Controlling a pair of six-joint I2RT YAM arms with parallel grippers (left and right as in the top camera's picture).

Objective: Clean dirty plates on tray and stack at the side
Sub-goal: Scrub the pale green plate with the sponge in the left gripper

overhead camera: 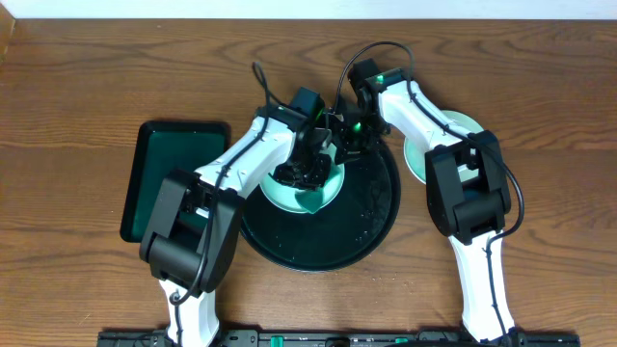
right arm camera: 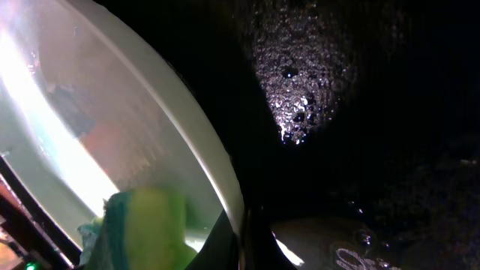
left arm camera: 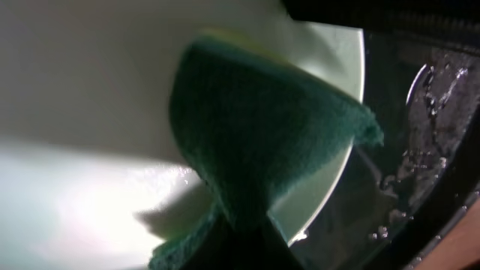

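A pale turquoise plate (overhead camera: pixel 310 199) lies on the back part of the round black tray (overhead camera: pixel 328 246). My left gripper (overhead camera: pixel 307 172) is over this plate, shut on a dark green sponge (left arm camera: pixel 262 150) that is pressed on the plate's face (left arm camera: pixel 75 157). My right gripper (overhead camera: pixel 349 135) is shut on the plate's right rim (right arm camera: pixel 225 180), one finger on each side of it. The sponge's yellow-green side (right arm camera: pixel 142 225) shows in the right wrist view. Any smear on the plate is hidden under the sponge and gripper.
A second pale plate (overhead camera: pixel 416 159) lies on the table right of the tray, partly under my right arm. A dark-green rectangular tray (overhead camera: pixel 174 178) lies at the left. The black tray's surface (right arm camera: pixel 300 97) is wet with droplets.
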